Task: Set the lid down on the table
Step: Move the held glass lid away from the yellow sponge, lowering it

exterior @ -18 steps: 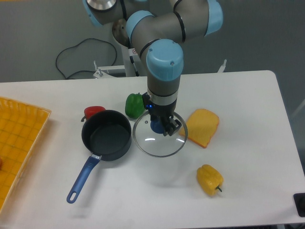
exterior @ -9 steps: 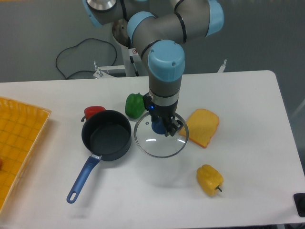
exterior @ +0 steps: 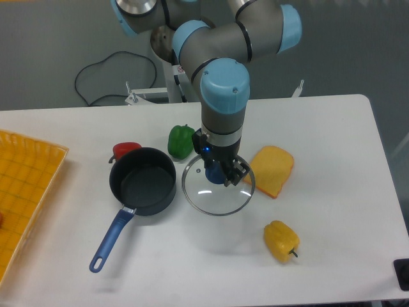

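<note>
Gripper [exterior: 220, 174] clamped on blue knob of glass lid [exterior: 218, 192]. Likely rigid, fragile, slippery; knob best hold. Lower gently onto table [exterior: 332, 160].

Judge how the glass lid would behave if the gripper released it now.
The lid, clear glass with a thin metal rim, is probably rigid and breakable. Held by the gripper at its knob, apparently above the table, it could land hard; being round, it might wobble.
</note>
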Controlling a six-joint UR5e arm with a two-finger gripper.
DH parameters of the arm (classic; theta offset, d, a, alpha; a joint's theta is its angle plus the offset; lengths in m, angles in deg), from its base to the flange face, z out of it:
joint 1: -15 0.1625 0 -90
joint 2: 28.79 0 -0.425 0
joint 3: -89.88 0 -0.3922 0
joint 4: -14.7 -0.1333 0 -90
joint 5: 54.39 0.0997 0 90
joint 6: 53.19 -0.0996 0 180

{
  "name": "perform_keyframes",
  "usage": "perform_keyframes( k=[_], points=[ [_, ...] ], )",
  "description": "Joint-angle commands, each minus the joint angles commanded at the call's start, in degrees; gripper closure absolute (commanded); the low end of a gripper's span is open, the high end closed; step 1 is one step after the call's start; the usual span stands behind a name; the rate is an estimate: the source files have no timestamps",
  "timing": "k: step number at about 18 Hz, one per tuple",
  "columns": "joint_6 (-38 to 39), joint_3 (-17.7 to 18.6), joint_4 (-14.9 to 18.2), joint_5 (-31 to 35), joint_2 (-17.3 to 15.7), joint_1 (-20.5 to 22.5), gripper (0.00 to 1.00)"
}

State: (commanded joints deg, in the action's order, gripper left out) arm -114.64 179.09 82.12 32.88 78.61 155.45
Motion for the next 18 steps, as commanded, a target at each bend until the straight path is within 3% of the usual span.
perform_keyframes(
  k=[18],
  points=[
    [3.62,0.53,-0.36,0.44,6.07,-1.23,0.49]
  ],
)
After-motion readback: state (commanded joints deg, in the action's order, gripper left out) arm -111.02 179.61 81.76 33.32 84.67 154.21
